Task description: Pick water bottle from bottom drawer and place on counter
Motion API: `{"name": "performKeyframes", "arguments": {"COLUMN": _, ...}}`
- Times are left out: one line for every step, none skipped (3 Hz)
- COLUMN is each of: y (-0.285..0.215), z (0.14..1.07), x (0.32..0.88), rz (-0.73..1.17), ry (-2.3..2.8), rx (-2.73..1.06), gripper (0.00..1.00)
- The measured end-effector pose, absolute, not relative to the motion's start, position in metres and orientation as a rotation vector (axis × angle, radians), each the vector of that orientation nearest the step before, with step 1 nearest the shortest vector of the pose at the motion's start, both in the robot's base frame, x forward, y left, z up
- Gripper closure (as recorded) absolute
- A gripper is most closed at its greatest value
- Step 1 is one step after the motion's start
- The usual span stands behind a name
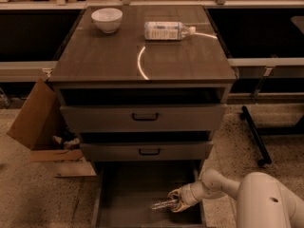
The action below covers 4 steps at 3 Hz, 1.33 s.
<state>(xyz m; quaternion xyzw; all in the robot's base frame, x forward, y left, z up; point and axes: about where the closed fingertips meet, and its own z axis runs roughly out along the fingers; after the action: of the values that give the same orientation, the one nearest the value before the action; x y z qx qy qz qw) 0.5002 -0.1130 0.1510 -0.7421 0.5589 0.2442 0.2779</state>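
The bottom drawer point(128, 189) is pulled open below the cabinet, a dark grey shallow box. A small clear ribbed water bottle point(161, 204) is held in my gripper just off the drawer floor, right of the middle. My gripper point(175, 202) reaches in from the right on a white arm, and its fingers sit around the bottle's right end. The counter point(104, 56) is the dark wood-grain top of the cabinet, well above.
On the counter stand a white bowl point(107, 20) and a bigger clear bottle with a white label point(167, 31), lying down. Two drawers with black handles point(145, 117) sit above the open one. An open cardboard box point(38, 122) stands at the left. A black stand leg point(254, 134) is at the right.
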Motion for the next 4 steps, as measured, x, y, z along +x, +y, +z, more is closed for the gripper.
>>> {"name": "performKeyframes", "arguments": {"y": -0.148, "z": 0.211, "x": 0.503, "rz": 0.643, "ry": 1.456, "rx": -1.942, "gripper": 1.00}}
{"name": "performKeyframes", "arguments": {"y": -0.177, "z": 0.282, "x": 0.501, "rz": 0.670, "ry": 1.355, "rx": -1.911, "gripper": 1.00}}
{"name": "performKeyframes", "arguments": {"y": -0.177, "z": 0.282, "x": 0.501, "rz": 0.668, "ry": 1.356, "rx": -1.911, "gripper": 1.00}}
{"name": "performKeyframes", "arguments": {"y": -0.180, "z": 0.307, "x": 0.504, "rz": 0.618, "ry": 1.352, "rx": -1.937, "gripper": 1.00}}
